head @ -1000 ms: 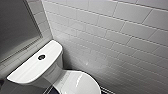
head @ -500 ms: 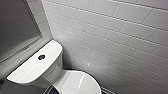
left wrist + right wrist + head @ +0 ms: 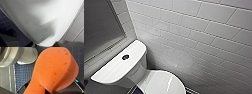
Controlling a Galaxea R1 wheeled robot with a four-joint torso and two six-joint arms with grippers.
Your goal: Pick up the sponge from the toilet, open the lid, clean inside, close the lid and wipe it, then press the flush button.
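Currently, the sponge (image 3: 53,68) is gripped in the closed jaws of the right gripper (image 3: 52,91) and is carried clear of the toilet, above the blue tiled floor (image 3: 22,73). The pick-up step is therefore judged complete. The state of the left gripper cannot be told from the left wrist view, where a glossy white toilet surface lies close by. In the head view, the toilet (image 3: 135,73) is seen at about 7 o'clock, against the white tiled wall (image 3: 196,37). The lid (image 3: 161,82) lies shut at about 6 o'clock, and the left arm is near it. The flush button (image 3: 125,57) is set in the middle of the cistern top (image 3: 114,68), at about 8 o'clock, and nothing is touching it. Whether the bowl has been cleaned cannot be determined with the lid down. Though the left arm is at the toilet, no cleaning step is judged to be in hand, and pressing the flush button is taken as still outstanding.
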